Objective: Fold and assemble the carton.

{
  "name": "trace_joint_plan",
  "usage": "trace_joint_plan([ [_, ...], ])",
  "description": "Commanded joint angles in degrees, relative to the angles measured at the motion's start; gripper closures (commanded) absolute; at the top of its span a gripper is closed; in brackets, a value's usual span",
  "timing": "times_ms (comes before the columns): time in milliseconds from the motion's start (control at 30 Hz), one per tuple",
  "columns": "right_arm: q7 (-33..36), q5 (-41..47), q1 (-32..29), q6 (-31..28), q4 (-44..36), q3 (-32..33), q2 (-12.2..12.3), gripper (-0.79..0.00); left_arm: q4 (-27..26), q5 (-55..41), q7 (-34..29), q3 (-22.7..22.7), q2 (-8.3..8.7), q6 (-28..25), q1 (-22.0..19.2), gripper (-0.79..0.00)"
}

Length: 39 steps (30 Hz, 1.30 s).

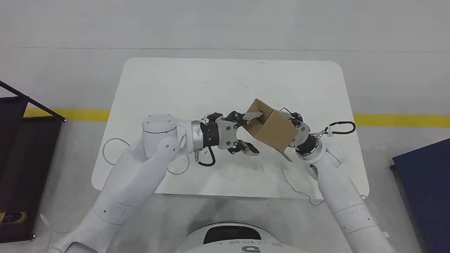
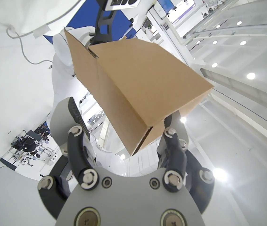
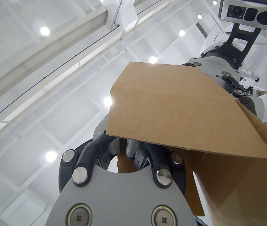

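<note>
Here, a brown carton [image 1: 271, 128] is held up over the near half of a white table [image 1: 176, 84], tilted, with one gripper on each side of it. The left gripper [image 1: 246, 132] comes in from the left; its fingers are spread wide apart, not clamped. In the top view one finger [image 1: 251, 117] rests against the carton's far upper edge, while the other hangs free just below the carton's near side. From the left wrist, the carton [image 2: 142, 83] shows as a partly opened box with sharp folded edges, one corner sitting between the left gripper's [image 2: 120, 111] splayed fingers; one finger [image 2: 171, 124] touches that corner and the other [image 2: 74, 111] stands clear of it. The right gripper [image 1: 295, 132] meets the carton's right side. From the right wrist, the right gripper [image 3: 128, 147] has its fingers drawn close together, pinching a cardboard wall, though a loose flap of the carton [image 3: 178, 109] lies over the fingertips and hides them. A yellow line [image 1: 401, 120] runs across the floor on either side of the table.
</note>
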Motion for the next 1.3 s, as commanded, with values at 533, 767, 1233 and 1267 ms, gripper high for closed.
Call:
trace_joint_plan([
  [533,-1.6,0.9,0.9,-0.6,2.3,-0.1,-0.1,0.000,-5.0,-1.7,1.0,-6.1,1.19,-3.6,3.6,-0.785],
  [767,-2.5,1.3,1.5,-1.2,3.5,0.9,0.0,0.000,-6.2,-4.9,2.3,-12.6,1.80,-7.9,8.0,-0.785],
  [1233,-9.7,-20.3,4.5,-1.8,-0.5,-0.9,1.4,0.000,-5.4,15.9,0.5,-21.8,4.13,-19.7,15.1,-0.785],
  [1267,-10.2,-25.2,5.4,-0.7,-1.6,-1.3,1.8,0.000,-4.9,17.0,-0.2,-22.1,4.22,-21.1,15.1,-0.785],
])
